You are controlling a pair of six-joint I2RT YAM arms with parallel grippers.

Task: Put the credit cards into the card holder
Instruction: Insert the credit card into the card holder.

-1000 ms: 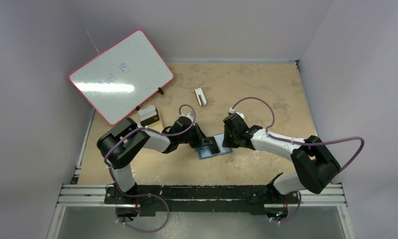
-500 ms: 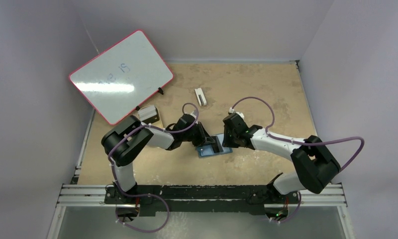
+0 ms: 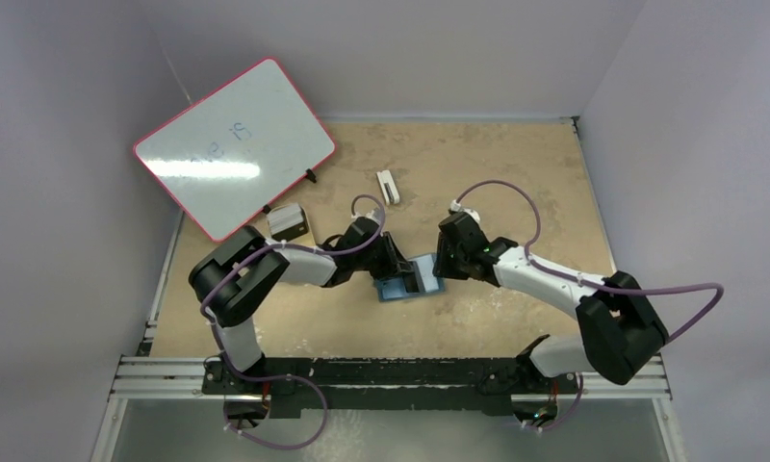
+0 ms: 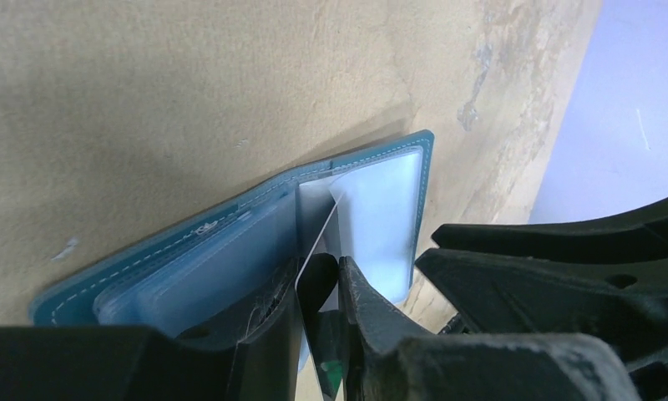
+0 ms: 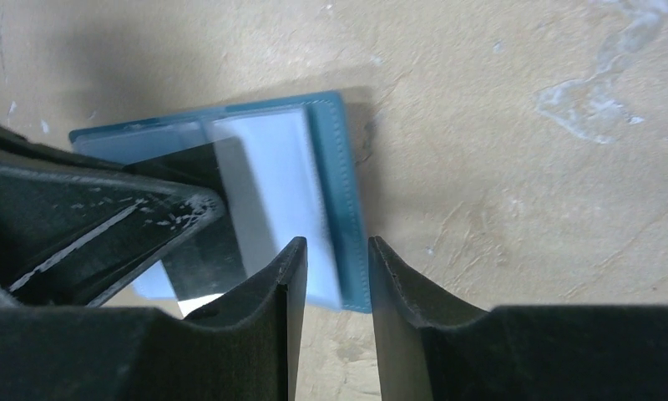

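- The left gripper (image 4: 321, 274) has its jaws pinching a thin, glossy black credit card (image 4: 314, 224) by its rear edge. The card is held on edge, tilted so its leading corner noses into a clear inner pocket.
- The teal-blue folding card holder (image 4: 189, 251) lies open on the tan table (image 3: 477, 173), between the two grippers.
- The right gripper (image 5: 331, 271) sits over the holder's stitched side with its jaws narrowly apart. I cannot tell whether they clamp it, but it probably steadies the holder against the card's push.
- Farther back, well apart, are a small white oblong block (image 3: 388, 186) and a red-framed whiteboard (image 3: 235, 144).
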